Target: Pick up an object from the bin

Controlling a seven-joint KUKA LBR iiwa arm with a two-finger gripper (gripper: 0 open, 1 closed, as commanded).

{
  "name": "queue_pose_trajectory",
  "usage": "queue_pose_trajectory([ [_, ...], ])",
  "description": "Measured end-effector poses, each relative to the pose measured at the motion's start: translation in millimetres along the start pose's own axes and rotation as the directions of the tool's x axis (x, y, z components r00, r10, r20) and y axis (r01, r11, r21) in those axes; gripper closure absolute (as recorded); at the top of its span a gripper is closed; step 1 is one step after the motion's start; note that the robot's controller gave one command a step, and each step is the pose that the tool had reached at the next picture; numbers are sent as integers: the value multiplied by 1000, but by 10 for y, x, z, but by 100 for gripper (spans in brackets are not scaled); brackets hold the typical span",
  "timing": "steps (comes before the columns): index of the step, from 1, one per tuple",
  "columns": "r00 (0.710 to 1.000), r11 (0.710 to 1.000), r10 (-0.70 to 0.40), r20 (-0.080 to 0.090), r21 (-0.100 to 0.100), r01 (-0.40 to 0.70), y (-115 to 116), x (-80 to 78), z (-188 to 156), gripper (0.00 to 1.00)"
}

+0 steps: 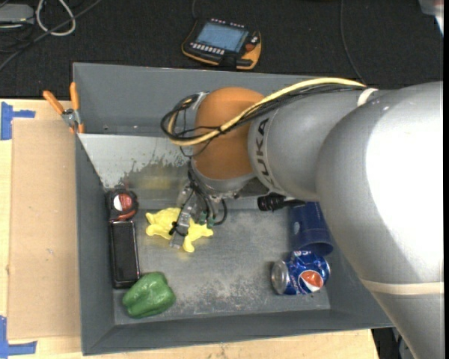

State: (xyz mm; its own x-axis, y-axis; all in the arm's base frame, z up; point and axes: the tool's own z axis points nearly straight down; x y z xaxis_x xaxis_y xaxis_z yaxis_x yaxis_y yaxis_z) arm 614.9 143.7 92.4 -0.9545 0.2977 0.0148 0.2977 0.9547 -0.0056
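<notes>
Bin (232,269) was matt grey metal with a scuffed floor, green pepper (147,295) at its front-left corner looked glossy plastic, crushed can (299,274) shone metallic.

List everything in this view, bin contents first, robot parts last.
yellow toy: one, yellow, left of the bin floor's middle, under the arm's tip
black bar: one, black, along the left wall; kind unclear
round red thing: one, red and silver, at the bar's far end; perhaps part of it
toy pepper: one, green, front left corner
Pepsi can: one, blue, crushed, front right
cup: one, dark blue, on its side behind the can
bin: one, grey metal
handheld pendant: one, black and orange, beyond the bin
arm: one, silver, orange wrist cover, reaching in from the right
</notes>
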Motion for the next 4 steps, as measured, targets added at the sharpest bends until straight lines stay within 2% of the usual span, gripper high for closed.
queue_pose_trajectory([
  [1,1000,1000,0,7,-4,0,7,-14,-526,100],
  [2,1000,1000,0,10,-6,0,9,-21,-696,100],
  [4,1000,1000,1,8,-6,-1,4,-19,-830,100],
])
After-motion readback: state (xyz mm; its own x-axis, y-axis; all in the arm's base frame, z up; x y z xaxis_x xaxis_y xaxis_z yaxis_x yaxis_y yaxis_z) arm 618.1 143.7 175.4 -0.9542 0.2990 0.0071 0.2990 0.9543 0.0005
